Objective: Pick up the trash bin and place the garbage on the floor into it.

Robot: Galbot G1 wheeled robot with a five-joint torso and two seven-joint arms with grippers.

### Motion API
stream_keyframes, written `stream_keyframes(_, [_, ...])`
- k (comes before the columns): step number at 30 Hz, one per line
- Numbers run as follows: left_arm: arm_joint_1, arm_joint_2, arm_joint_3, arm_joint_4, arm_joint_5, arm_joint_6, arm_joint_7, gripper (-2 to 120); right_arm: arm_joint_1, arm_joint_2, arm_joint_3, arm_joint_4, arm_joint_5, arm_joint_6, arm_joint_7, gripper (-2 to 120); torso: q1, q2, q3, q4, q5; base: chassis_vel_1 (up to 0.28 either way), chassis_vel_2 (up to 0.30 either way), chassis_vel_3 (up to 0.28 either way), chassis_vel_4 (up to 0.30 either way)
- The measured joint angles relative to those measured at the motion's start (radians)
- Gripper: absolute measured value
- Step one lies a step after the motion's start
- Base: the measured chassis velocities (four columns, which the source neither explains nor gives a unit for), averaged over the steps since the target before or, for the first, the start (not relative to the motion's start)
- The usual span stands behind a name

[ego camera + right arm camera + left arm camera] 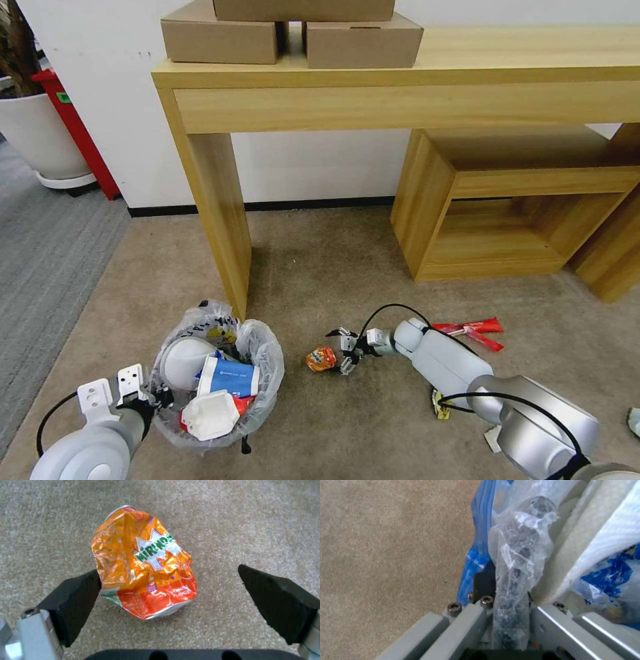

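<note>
Fingers point(76, 597) of your right gripper point(173, 597) stand apart around the crushed orange can point(143, 572), while your left gripper point(510, 620) clamps the bag-lined round trash bin's point(260, 353) rim.

Trash bin point(217, 373) left of can point(321, 359), beside table leg point(217, 220).

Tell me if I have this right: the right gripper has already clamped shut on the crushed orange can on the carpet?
Not quite. The right gripper is open around the crushed orange can on the carpet; the right wrist view shows a gap beside one pad.

Left hand point(511, 620) clamped on trash bin point(516, 555) rim (crinkly bag-covered), beige floor point(386, 550) beside
</note>
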Motion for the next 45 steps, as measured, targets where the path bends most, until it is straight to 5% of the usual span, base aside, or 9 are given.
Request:
stream_keyframes(20, [0.004,-0.008,0.002,-0.001,0.019,-0.002,0.016,0,0.020,0.046,-0.036,-0.043,0.004,0.000,-0.006,100,0.000,0.000,0.000,0.0000,-0.0001,0.000,0.000,0.000,0.000])
stream_keyframes(22, [0.006,0.000,-0.001,-0.011,0.018,-0.005,0.015,0,0.016,0.047,-0.045,-0.042,0.014,0.000,-0.007,82,0.000,0.000,0.000,0.0000,0.0000,0.000,0.000,0.000,0.000])
stream_keyframes(26, [0.008,0.003,-0.003,-0.015,0.017,-0.008,0.012,0,0.013,0.044,-0.046,-0.037,0.023,0.001,-0.010,66,0.000,0.000,0.000,0.0000,0.0000,0.000,0.000,0.000,0.000])
stream_keyframes(33, [0.008,0.005,-0.003,-0.015,0.017,-0.009,0.011,0,0.016,0.040,-0.043,-0.031,0.032,0.001,-0.023,49,0.000,0.000,0.000,0.0000,0.0000,0.000,0.000,0.000,0.000])
stream_keyframes(45, [-0.001,0.012,0.000,-0.005,0.023,-0.016,0.010,0,0.022,0.034,-0.045,-0.013,0.068,-0.002,-0.012,0,0.000,0.000,0.000,0.0000,0.0000,0.000,0.000,0.000,0.000])
